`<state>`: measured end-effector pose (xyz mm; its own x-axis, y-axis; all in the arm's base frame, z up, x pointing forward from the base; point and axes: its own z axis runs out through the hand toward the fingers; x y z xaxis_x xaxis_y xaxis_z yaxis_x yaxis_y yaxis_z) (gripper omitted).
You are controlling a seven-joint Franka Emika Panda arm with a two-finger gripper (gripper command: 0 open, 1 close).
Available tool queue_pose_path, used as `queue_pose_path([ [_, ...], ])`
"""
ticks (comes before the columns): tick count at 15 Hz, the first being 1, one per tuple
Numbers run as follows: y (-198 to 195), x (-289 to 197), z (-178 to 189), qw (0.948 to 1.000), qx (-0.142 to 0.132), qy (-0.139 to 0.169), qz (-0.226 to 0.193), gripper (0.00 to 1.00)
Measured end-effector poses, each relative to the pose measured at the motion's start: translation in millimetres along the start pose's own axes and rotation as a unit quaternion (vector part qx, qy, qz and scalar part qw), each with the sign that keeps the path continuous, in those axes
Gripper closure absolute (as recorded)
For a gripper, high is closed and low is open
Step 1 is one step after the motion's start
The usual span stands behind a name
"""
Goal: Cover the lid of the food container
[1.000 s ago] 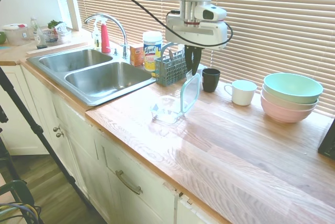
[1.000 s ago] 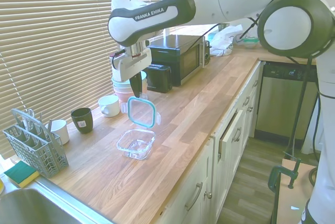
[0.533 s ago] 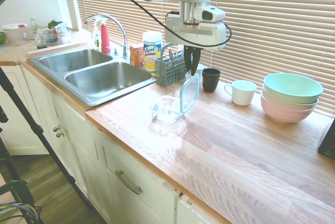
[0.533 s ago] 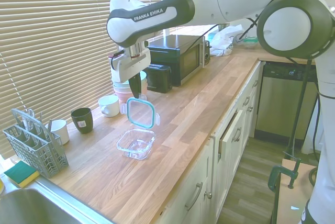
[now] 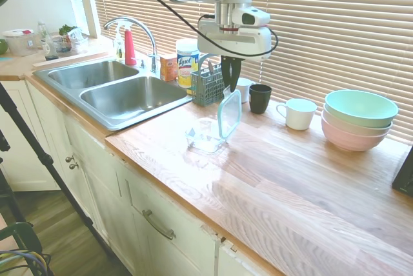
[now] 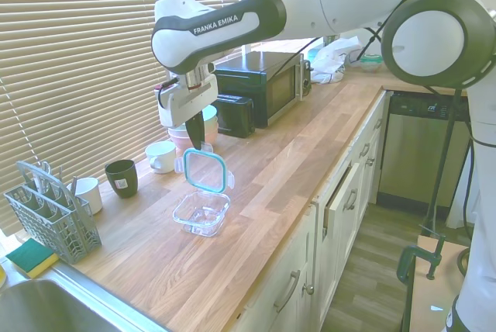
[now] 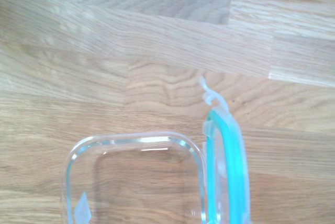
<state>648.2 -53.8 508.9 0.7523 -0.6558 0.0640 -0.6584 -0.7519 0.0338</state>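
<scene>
The clear lid with a teal rim (image 5: 229, 114) (image 6: 204, 171) hangs almost on edge from my gripper (image 5: 230, 87) (image 6: 194, 137), which is shut on its upper rim. Just below and beside it the small clear glass food container (image 5: 204, 135) (image 6: 202, 213) stands open on the wooden counter (image 5: 290, 179). The lid's lower edge is above the container's far rim. In the wrist view the lid (image 7: 226, 171) shows edge-on beside the container (image 7: 133, 179), and I cannot tell whether they touch.
A grey cutlery caddy (image 5: 210, 84), a Lysol tub (image 5: 187, 61) and the double sink (image 5: 122, 92) lie on the sink side. A dark cup (image 5: 259, 98), white mug (image 5: 299, 113) and stacked mint and pink bowls (image 5: 359, 120) stand along the blinds. A microwave (image 6: 267, 84) is farther down the counter.
My gripper has carried the lid a little toward the sink side, so the lid now hangs closer over the container.
</scene>
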Motion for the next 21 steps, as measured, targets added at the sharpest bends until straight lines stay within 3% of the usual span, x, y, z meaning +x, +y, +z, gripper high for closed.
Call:
queue_pose_path([
  [21,-85.4,-98.7,68.1,0.9976,-0.059,0.023,-0.029,1.0],
])
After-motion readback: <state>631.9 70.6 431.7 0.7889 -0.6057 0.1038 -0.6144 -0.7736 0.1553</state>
